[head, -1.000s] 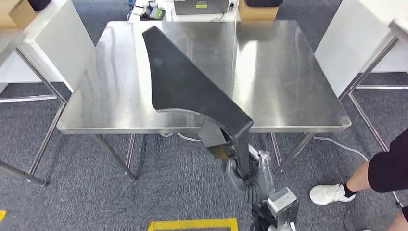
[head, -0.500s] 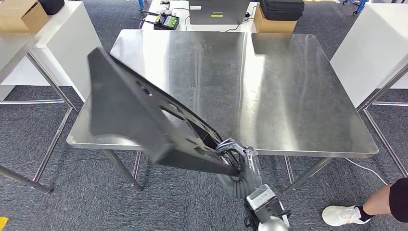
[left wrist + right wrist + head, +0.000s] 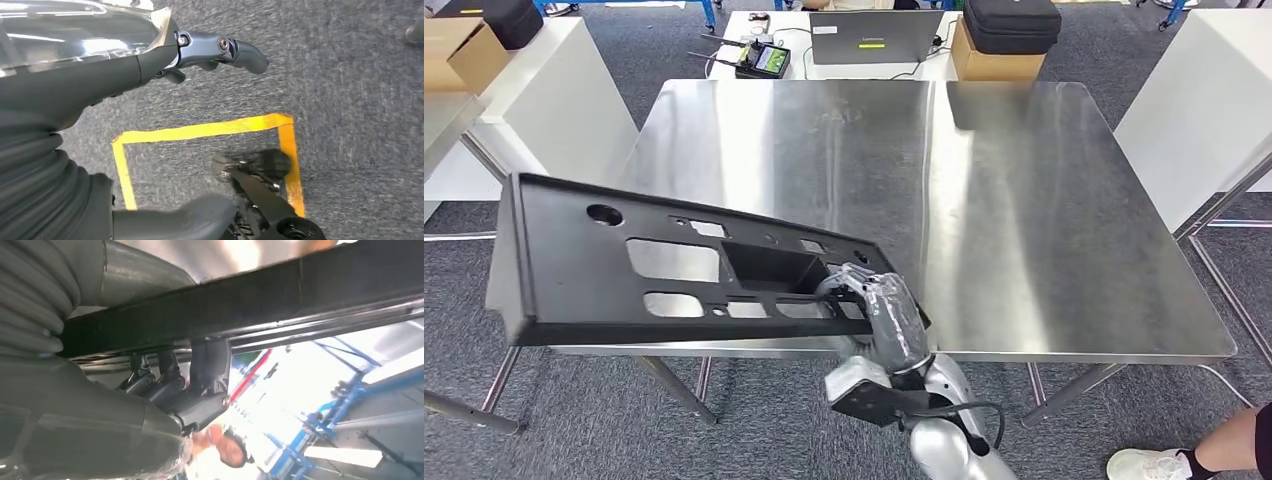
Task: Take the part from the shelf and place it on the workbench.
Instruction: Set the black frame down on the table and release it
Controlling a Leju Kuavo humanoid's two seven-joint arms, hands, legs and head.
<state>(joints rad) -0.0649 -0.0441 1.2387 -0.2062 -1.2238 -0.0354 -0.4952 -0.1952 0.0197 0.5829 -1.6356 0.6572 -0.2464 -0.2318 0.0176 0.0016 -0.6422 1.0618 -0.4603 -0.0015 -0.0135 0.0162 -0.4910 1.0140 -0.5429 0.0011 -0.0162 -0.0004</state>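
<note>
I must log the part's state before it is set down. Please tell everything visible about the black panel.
The panel is a long, flat black piece, matte and plastic-looking, with raised edges, two round holes and several rectangular cut-outs through which the table shows. It is held tilted over the steel table's near left edge, its left end overhanging the corner. The right hand grips its right end; whether it rests on the table I cannot tell.

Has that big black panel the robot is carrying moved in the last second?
Yes. The black panel, gripped by the right hand, has swung from standing edge-up over the steel workbench to lying flatter, overhanging its near left corner.
</note>
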